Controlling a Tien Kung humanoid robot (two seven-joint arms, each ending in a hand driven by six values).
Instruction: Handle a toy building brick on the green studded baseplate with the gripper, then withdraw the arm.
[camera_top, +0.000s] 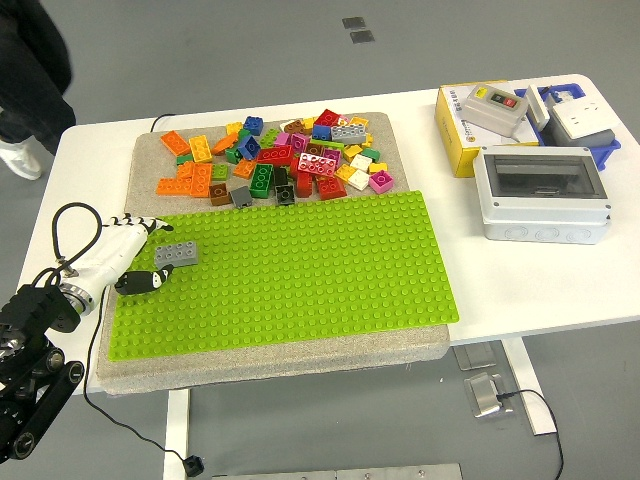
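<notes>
The left hand (137, 262), white with black fingertips, is open beside the grey rectangular studded brick (176, 255) near the left edge of the green studded baseplate (300, 270). I would be pressing straight down, studs aligned.

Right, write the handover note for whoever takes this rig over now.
Left hand: at the left edge of the green baseplate, fingers by the grey brick; it does not grip the brick.
Right hand: out of view.
Grey brick sits on the baseplate's upper left corner; the pile of loose bricks lies behind the plate.
Done: hand has reached the brick.
Left: finish handling the brick, withdraw the arm.
</notes>
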